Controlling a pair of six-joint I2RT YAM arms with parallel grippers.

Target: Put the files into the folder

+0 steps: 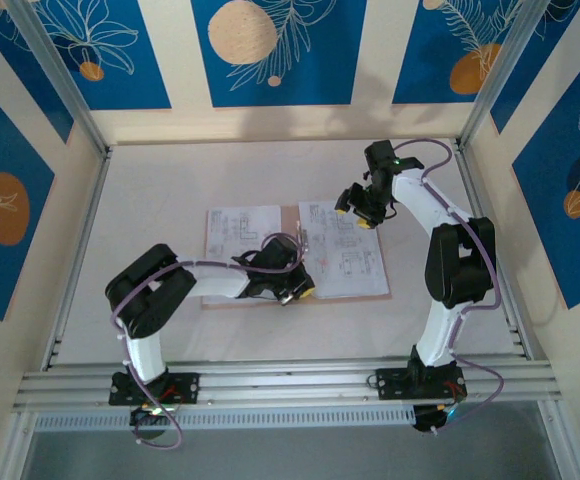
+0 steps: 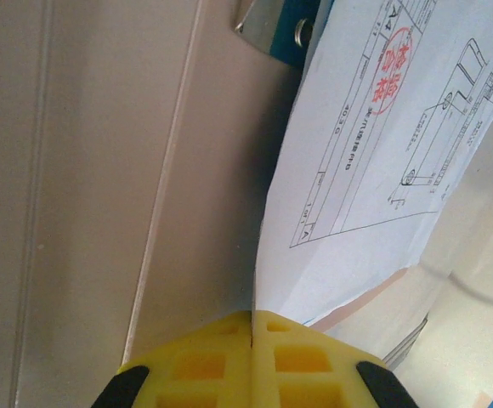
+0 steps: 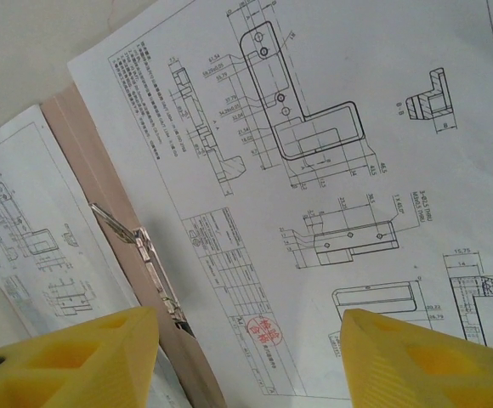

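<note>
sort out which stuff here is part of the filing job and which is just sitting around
Part of the job:
- folder, lying open
- metal clip at its spine
- printed sheets
- left gripper, pinching a sheet edge
- right gripper, open over the sheets

Just around:
- table
- metal frame
- blue wall panels

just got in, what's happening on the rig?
Folder lies open on the table with printed sheets on both halves. The left end effector is shut, pinching the right sheet by its corner near the spine. The right end effector hovers open over that sheet.
</note>
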